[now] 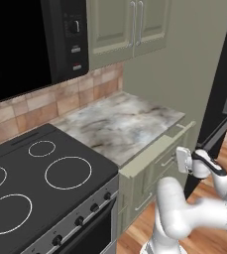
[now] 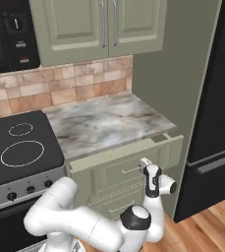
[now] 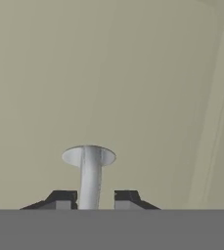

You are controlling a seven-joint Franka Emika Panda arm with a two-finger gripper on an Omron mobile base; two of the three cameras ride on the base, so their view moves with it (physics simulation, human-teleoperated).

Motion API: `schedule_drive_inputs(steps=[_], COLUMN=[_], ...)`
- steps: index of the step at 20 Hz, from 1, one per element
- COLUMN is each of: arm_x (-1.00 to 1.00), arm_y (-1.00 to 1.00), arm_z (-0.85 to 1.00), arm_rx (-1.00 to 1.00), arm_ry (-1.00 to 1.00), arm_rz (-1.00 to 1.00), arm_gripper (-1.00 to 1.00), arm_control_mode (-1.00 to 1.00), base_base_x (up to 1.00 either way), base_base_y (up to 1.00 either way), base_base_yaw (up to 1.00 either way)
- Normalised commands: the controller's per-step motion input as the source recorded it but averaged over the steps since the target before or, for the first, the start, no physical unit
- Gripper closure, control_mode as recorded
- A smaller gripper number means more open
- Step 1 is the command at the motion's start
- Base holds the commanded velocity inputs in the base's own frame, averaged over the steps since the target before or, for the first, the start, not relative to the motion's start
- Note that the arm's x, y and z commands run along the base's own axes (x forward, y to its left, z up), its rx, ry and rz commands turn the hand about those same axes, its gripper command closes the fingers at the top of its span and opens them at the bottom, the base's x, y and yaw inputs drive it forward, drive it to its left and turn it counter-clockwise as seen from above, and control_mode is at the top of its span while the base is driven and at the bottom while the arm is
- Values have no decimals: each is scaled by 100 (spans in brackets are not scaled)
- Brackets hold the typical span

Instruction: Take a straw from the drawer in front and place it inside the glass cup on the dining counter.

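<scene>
Sage-green drawer (image 2: 128,150) stands partly out; claw (image 3: 90,199) narrowly straddles its horizontal handle (image 3: 89,178).

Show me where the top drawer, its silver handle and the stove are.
drawer (image 2: 128,150): right base view, its pulled-out green front panel.
handle (image 3: 90,180): hand view, the silver post between the gripper tips.
stove (image 1: 40,188): left base view, black cooktop surface between burner rings.

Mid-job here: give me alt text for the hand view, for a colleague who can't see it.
Close against a flat sage-green drawer front, the gripper has its two dark fingertips on either side of a silver handle post that meets the panel at a round flange. The fingertips stand near the post with slight gaps visible, so contact cannot be confirmed.
</scene>
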Motion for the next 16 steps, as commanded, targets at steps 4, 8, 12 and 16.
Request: schedule_drive_inputs(steps=[4, 8, 12, 16], arm_x=[-67, -61, -53, -68], arm_y=[-100, -100, -100, -100], arm_z=[-44, -49, -47, -47], arm_rx=[0, 0, 0, 0], arm_ry=[0, 0, 0, 0], arm_rz=[0, 0, 0, 0], arm_gripper=[100, 100, 100, 100], arm_control_mode=[-100, -100, -100, -100], base_base_x=[0, 0, 0, 0], base_base_y=[0, 0, 0, 0], base_base_yaw=[0, 0, 0, 0])
